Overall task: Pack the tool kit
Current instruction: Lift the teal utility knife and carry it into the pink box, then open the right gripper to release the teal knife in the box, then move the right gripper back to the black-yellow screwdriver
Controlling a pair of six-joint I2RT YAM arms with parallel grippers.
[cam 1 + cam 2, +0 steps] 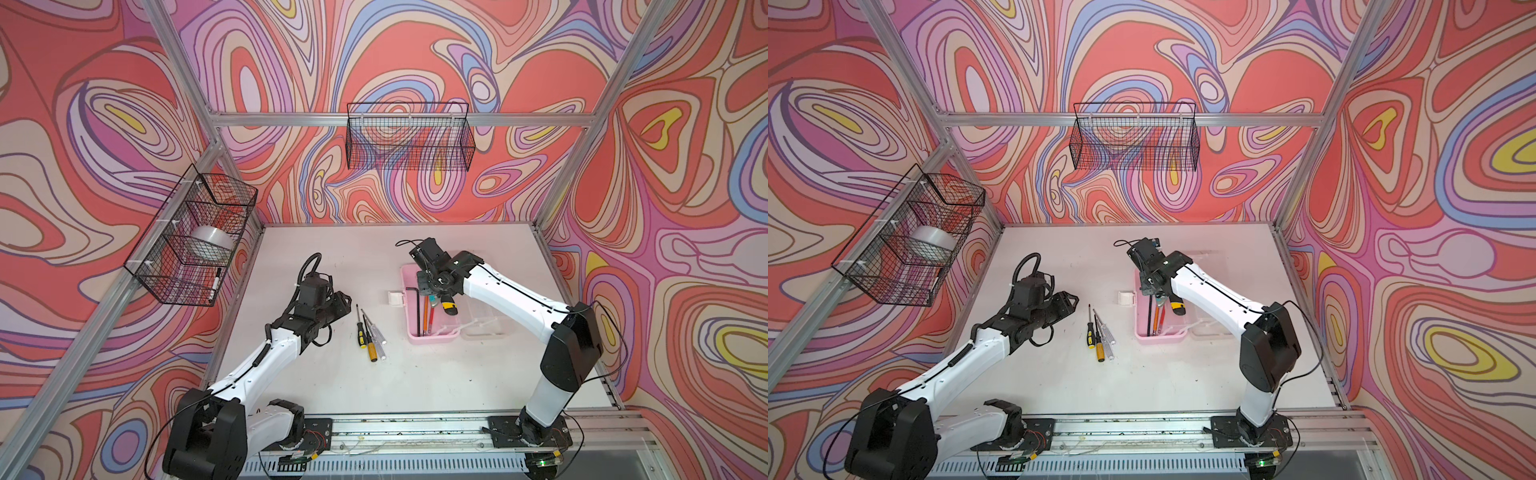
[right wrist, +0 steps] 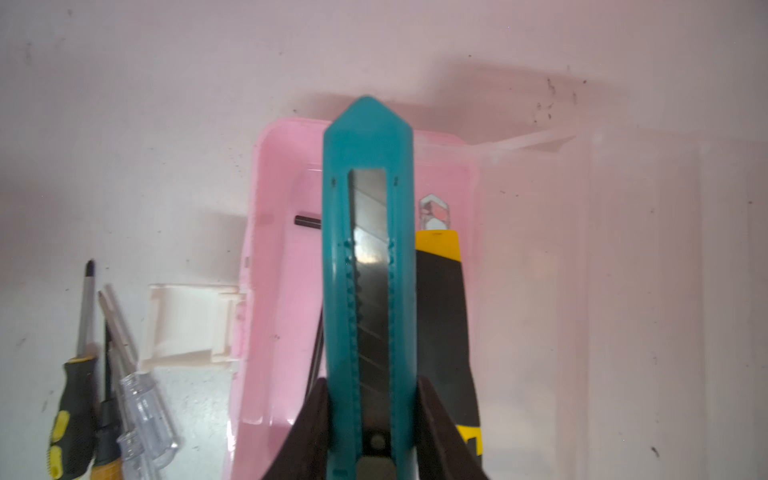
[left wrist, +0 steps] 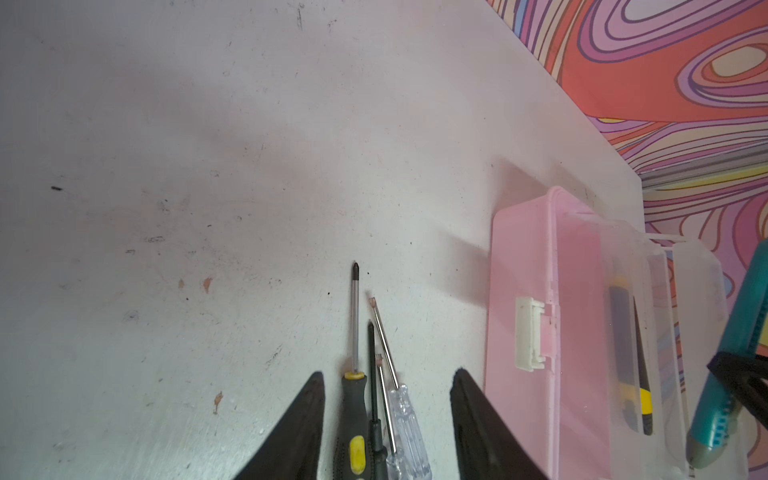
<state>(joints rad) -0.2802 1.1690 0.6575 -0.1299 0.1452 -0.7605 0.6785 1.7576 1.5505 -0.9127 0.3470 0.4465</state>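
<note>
Now the right claw, clamped on the teal knife, hovers over the open pink case; lowering and releasing likely come next. At the case's nine o'clock, the left claw, jaws apart, hangs by the screwdrivers.

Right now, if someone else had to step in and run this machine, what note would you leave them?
Right gripper: shut on the teal knife, held above the open pink case.
Left gripper: open and empty, above the four screwdrivers lying on the table.
Done: the yellow-black knife and a hex key lie in the case.
Left: set the teal knife in, load the screwdrivers, close the clear lid.
</note>
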